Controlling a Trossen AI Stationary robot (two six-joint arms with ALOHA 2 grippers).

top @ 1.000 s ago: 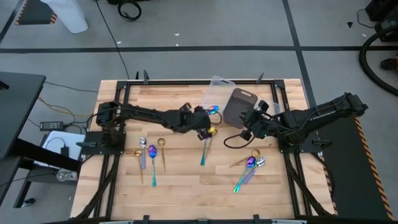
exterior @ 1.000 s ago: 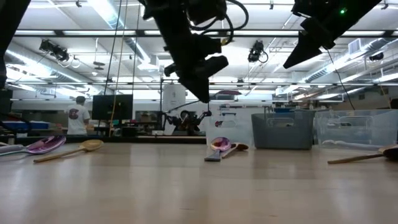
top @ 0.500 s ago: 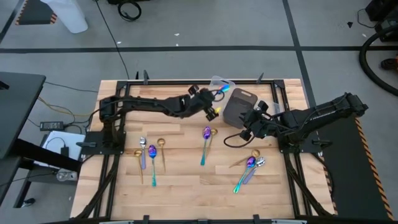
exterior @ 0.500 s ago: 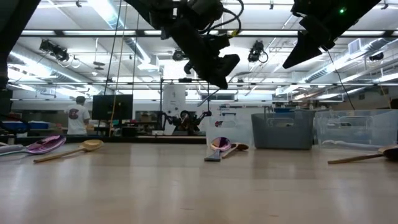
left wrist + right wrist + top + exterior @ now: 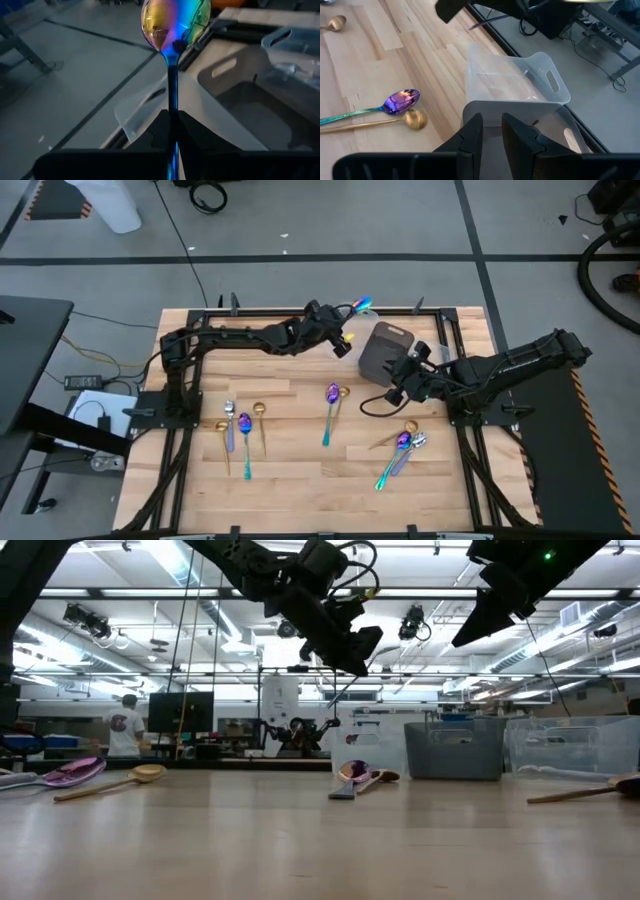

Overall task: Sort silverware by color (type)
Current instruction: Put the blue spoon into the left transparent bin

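My left gripper [image 5: 341, 340] reaches to the table's far side and is shut on an iridescent spoon [image 5: 175, 22]. The spoon's bowl [image 5: 362, 305] sticks out over the clear tray [image 5: 145, 107]. My right gripper [image 5: 400, 375] hangs by the near right corner of the dark bin [image 5: 385, 348], its fingers a little apart with nothing seen between them. Other silverware lies flat on the table: a left group [image 5: 244, 425], an iridescent and a gold spoon [image 5: 331, 405] in the middle, and three spoons [image 5: 404, 442] to the right. My left gripper pinches the spoon's slim handle [image 5: 172, 107] between its two fingers, some way behind the bowl. The fingers lie along the handle and slant slightly down toward the far right. The spoon is lifted clear, its bowl ahead of the fingertips.
The dark bin stands next to the clear tray [image 5: 515, 85] at the table's far middle. A metal frame [image 5: 300, 312] runs around the tabletop. The near half of the table [image 5: 310, 480] has spoons lying on it. People and benches show in the room beyond.
My left gripper has carried the iridescent spoon from above the table's middle toward the far edge and a little right, rising slightly and tipping up nearer to level. The spoon's bowl now reaches over the clear tray. The grip has stayed shut.
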